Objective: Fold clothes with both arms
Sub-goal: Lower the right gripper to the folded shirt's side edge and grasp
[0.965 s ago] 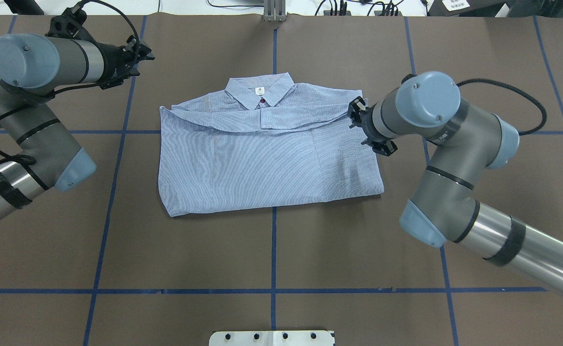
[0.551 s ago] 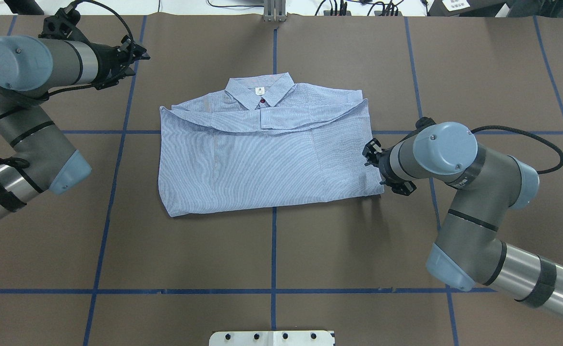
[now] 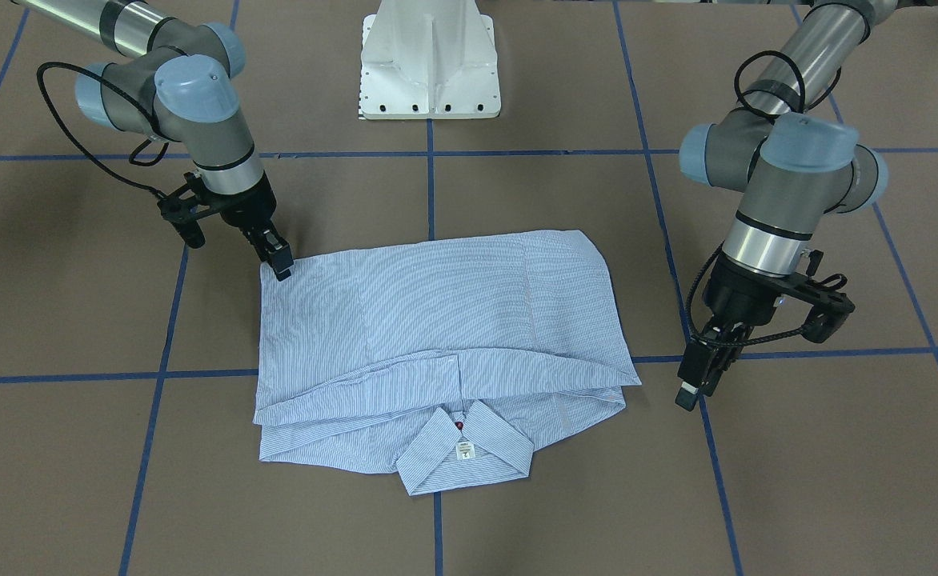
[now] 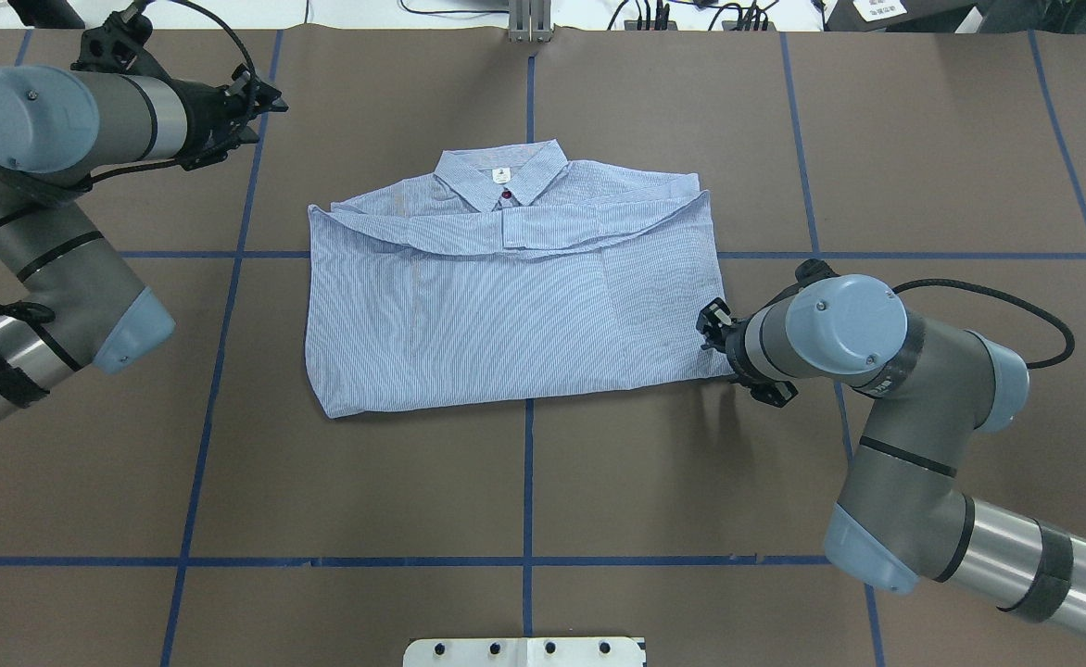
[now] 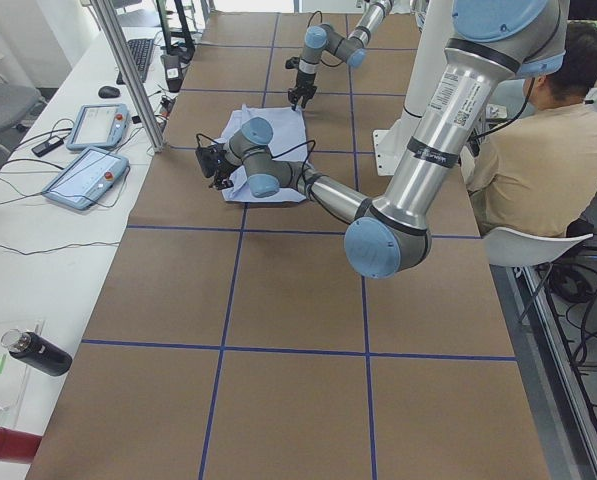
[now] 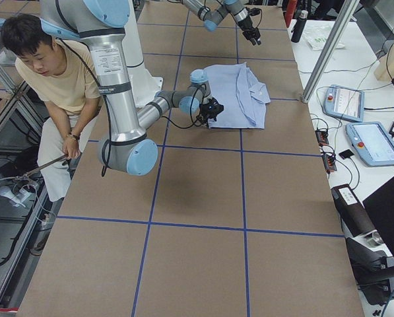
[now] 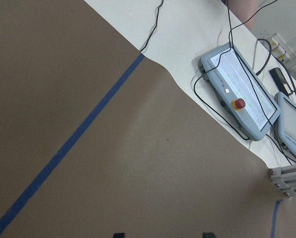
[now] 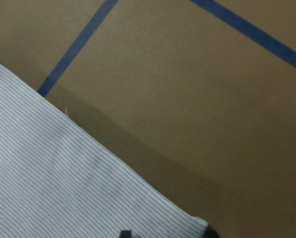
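The clothes are one light blue pinstriped shirt (image 4: 506, 315) (image 3: 437, 320), folded into a rectangle on the brown table with its collar toward the far edge. My right gripper (image 4: 714, 338) (image 3: 279, 264) is down at the shirt's near right corner. The right wrist view shows that corner of the shirt (image 8: 63, 188) lying between spread fingertips (image 8: 125, 232), so the gripper is open. My left gripper (image 3: 691, 388) (image 4: 260, 102) hangs above bare table beside the collar end, off the cloth. It is open and empty in the left wrist view, with both tips at the bottom edge.
The white pedestal base (image 3: 429, 64) stands at the robot's side. Teach pendants (image 7: 239, 96) and cables lie on the white bench past the far edge. A seated person (image 6: 45, 72) is beside the base. Blue tape lines cross the table.
My right gripper has travelled from the shirt's far right shoulder toward me, down to its near right corner. The left arm drew back slightly to the left.
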You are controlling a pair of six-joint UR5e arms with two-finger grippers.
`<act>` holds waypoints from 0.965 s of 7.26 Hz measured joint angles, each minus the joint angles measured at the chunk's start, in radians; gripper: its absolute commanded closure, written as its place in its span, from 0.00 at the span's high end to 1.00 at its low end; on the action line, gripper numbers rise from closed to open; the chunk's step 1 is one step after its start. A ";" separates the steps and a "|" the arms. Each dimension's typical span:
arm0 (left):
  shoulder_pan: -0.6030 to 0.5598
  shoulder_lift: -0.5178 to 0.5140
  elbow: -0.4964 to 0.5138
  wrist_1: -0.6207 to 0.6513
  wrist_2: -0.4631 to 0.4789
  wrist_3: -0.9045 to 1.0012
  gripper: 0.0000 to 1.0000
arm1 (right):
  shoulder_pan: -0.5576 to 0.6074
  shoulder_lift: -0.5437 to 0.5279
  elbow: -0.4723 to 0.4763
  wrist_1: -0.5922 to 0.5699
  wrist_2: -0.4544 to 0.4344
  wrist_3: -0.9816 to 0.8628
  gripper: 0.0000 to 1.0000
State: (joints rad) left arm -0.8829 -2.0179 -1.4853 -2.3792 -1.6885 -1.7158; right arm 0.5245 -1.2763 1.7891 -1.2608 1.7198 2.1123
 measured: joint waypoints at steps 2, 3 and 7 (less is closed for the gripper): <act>-0.001 0.003 -0.001 0.000 0.006 0.001 0.61 | -0.002 0.000 -0.007 0.001 -0.017 0.001 0.57; -0.001 0.006 -0.003 0.000 0.008 0.001 0.61 | -0.003 -0.002 -0.007 0.001 -0.025 0.002 0.38; -0.002 0.010 -0.012 0.001 0.010 0.001 0.61 | -0.003 -0.004 -0.006 0.001 -0.039 0.026 0.00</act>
State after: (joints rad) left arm -0.8846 -2.0078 -1.4973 -2.3779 -1.6782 -1.7150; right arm 0.5217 -1.2804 1.7835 -1.2599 1.6809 2.1384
